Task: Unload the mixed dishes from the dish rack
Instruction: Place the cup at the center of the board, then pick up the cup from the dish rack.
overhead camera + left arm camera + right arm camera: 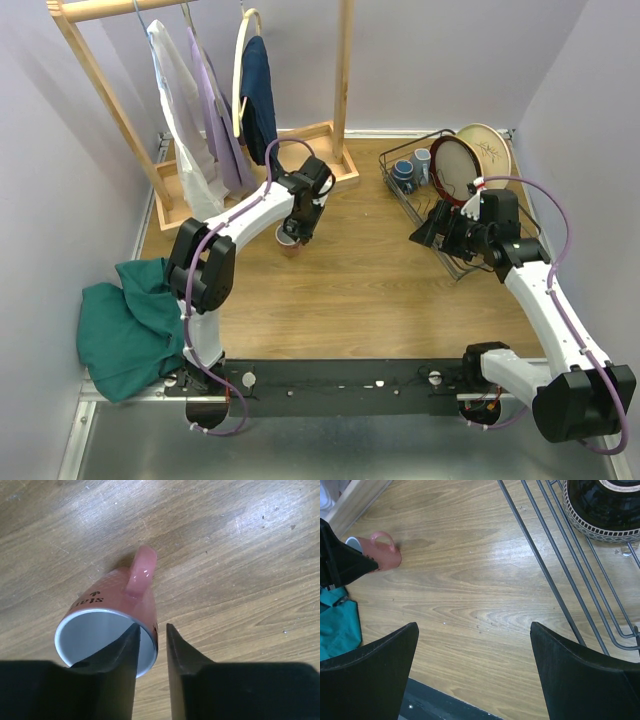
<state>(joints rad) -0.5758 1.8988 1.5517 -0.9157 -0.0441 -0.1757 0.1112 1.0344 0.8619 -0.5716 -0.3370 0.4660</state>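
Note:
A pink mug (288, 238) (115, 610) (382, 555) stands upright on the wooden table, left of centre. My left gripper (298, 228) (152, 627) straddles its rim, one finger inside and one outside. A small gap shows at the outer finger, so it is slightly open. The dish rack (392, 188) (555, 580) sits at the back right. It holds a red-rimmed plate (455, 170), a cream plate (492, 150), small mugs (405, 172) and a dark patterned bowl (602, 505). My right gripper (420, 235) (474, 626) hangs wide open and empty over bare table, just left of the rack.
A wooden clothes rack (100, 90) with hanging garments stands at the back left. A green cloth (125, 320) (337, 625) lies at the left edge. The black base rail (340, 385) runs along the near edge.

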